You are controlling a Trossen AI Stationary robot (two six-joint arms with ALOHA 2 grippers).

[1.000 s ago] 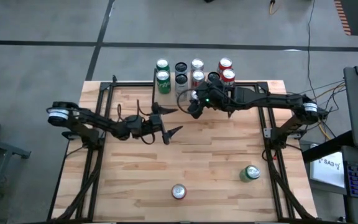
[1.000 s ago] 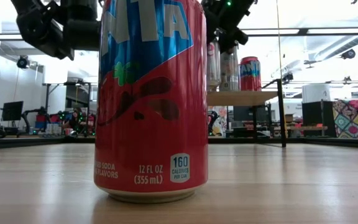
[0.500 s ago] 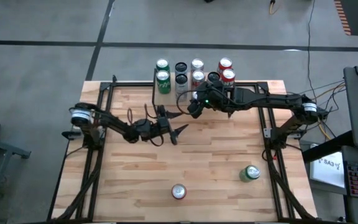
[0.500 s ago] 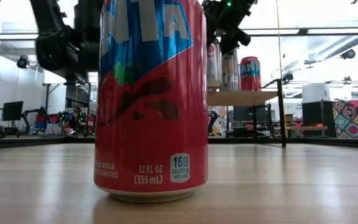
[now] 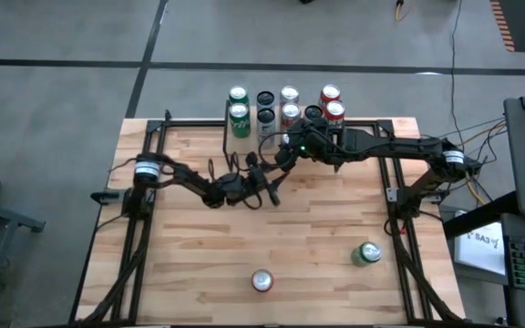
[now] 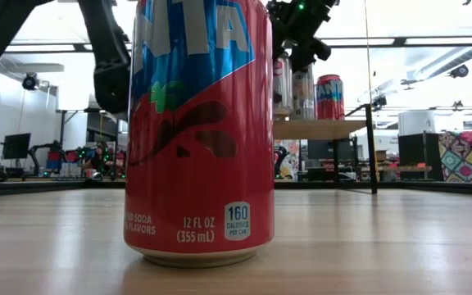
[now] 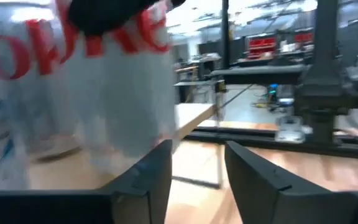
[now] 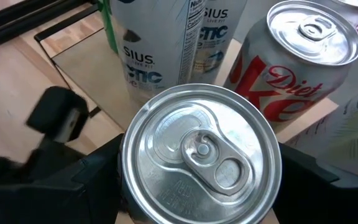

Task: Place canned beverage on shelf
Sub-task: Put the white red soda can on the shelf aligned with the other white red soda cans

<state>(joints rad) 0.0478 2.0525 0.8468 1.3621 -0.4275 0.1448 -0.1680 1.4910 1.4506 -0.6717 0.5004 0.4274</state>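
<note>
Jaws of the left gripper point(image 5: 270, 185) are released, nothing between them, gap narrower than a second ago. The arm has reached further across the butcher-block tabletop point(image 5: 317, 237) toward the right gripper point(image 5: 288, 153). Right jaws are clenched on a silver-topped aluminium beverage can point(image 8: 201, 152), same spot as before, at the near edge of the low wood-topped shelf with thin black legs point(image 6: 318, 129) at the tabletop's far side.

High view: the shelf carries two green cans point(image 5: 239, 104), three dark-topped cans point(image 5: 265, 107), two silver-topped cans point(image 5: 289, 103) and two red cans point(image 5: 332, 102), all unmoved. A red upright can point(image 5: 262, 281) and a green can point(image 5: 366, 253) sit well apart near the front, unmoved.

Low view: the red upright can fills the foreground. The held can hangs under the right gripper, its base about level with the shelf board; cannot tell if it touches. The left arm's dark shape has shifted behind the red can.

Left wrist view: both fingers point(image 7: 253, 177) apart with an empty gap. Close ahead is a blurred white can with red letters point(image 7: 73, 81).

Right wrist view: a finger on each side of the held can. A Diet Coke can point(image 8: 297, 56) and a tall white can point(image 8: 160, 43) stand just beyond it.
</note>
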